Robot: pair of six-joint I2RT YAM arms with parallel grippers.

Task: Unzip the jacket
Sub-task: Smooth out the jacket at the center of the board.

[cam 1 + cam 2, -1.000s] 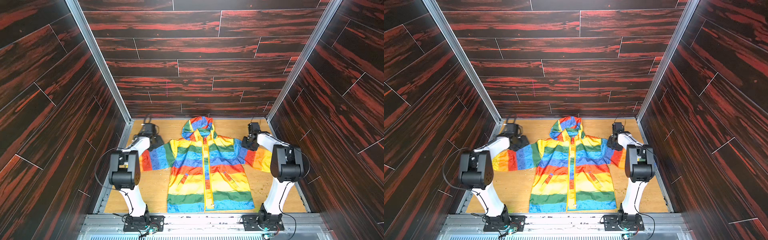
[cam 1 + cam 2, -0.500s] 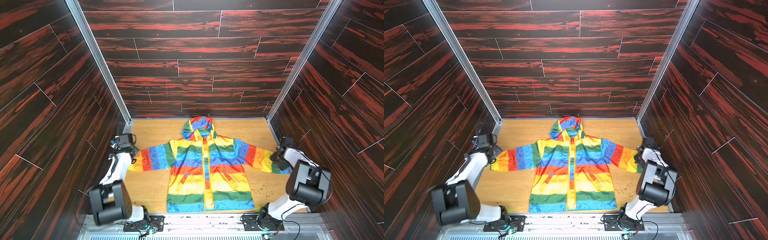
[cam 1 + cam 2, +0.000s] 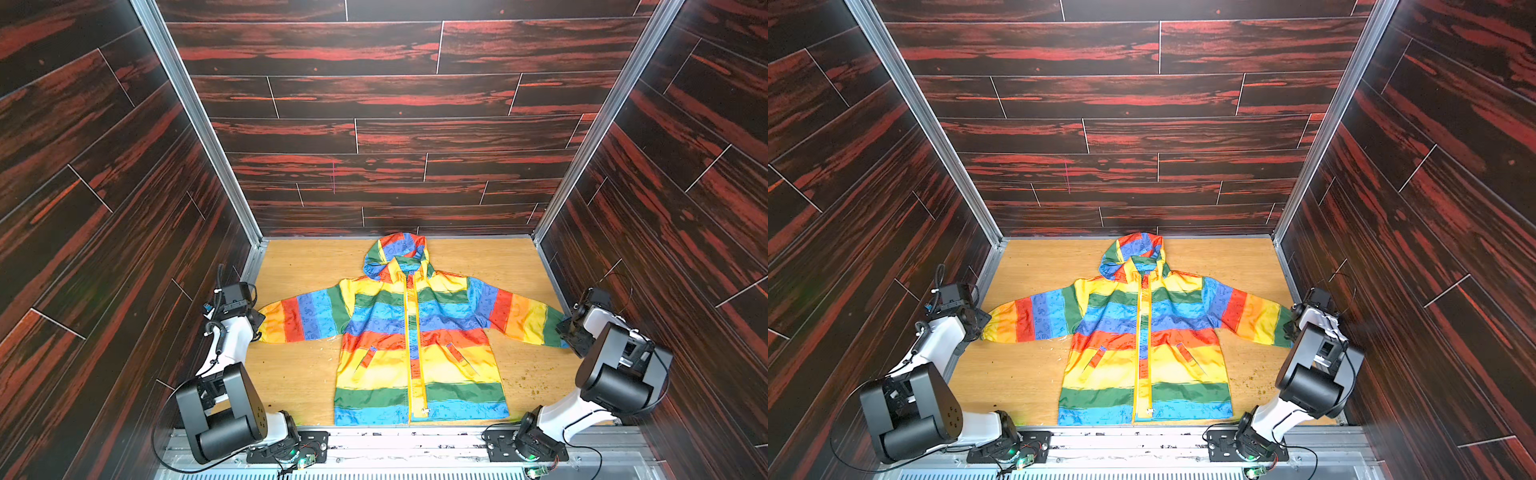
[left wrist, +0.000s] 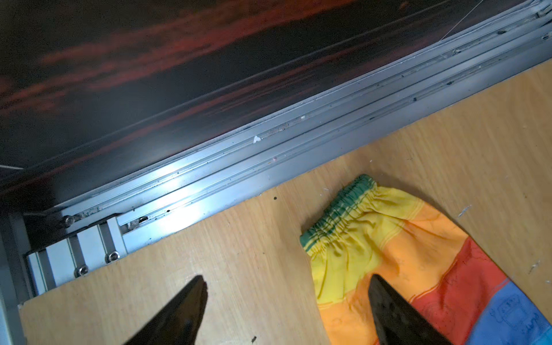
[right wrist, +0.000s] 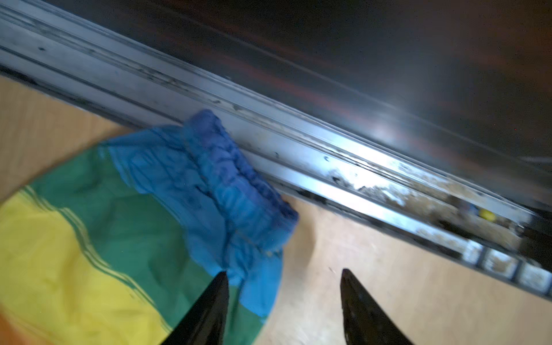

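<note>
1. The left gripper [image 4: 286, 277], black with two tapered fingers, stands wide apart and holds nothing. One finger hangs over the sleeve's orange band, and its partner hangs over the light wooden tabletop [image 4: 239, 268].
2. Just ahead of it the green-and-yellow elastic cuff [image 4: 337, 215] lies flat on the wood, near the grey aluminium side rail [image 4: 268, 149].
3. The small hooded thin-fabric jacket with horizontal rainbow stripes [image 3: 374, 345] lies face up mid-table. Its hood points toward the back wall, its hem is at the near edge, and both sleeves are spread outward. Its yellow front zipper [image 3: 412, 353] looks closed from collar to hem. The pull is too small to pick out with certainty.
4. The blue gathered cuff [image 5: 239, 194] lies right by the rail on that side. The right gripper [image 5: 283, 271] has its jaws moderately apart and clamps nothing, with one finger over the cuff's edge and the other over bare wood. This view is blurred.
5. My judgement is that the jacket is laid out and the unzipping itself has not begun. The next move calls for both arms to stay out at the sleeve cuffs and close their grippers there. Later, one would pin the fabric beside the zipper's top, and the other would pinch the pull and draw it straight toward the hem.
</note>
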